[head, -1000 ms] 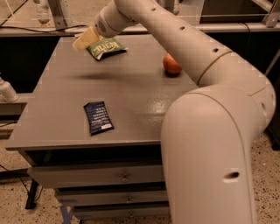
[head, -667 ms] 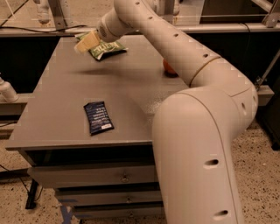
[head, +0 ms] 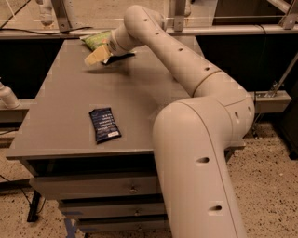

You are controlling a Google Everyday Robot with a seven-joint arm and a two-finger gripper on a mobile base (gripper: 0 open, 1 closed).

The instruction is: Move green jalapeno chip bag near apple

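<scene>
The green jalapeno chip bag lies at the far left of the grey table, close to its back edge. My gripper is low over the table, just in front of the bag and touching or almost touching it. My arm sweeps in from the right across the table's far side. The apple is hidden, probably behind my arm.
A small dark blue flat packet lies near the table's front edge. A metal rail and posts run behind the table. Drawers sit under the tabletop. My large arm base stands at the front right.
My arm has swung across the right side and now fully covers the apple. The gripper has come to sit in front of the bag, which shows nearer the back edge.
</scene>
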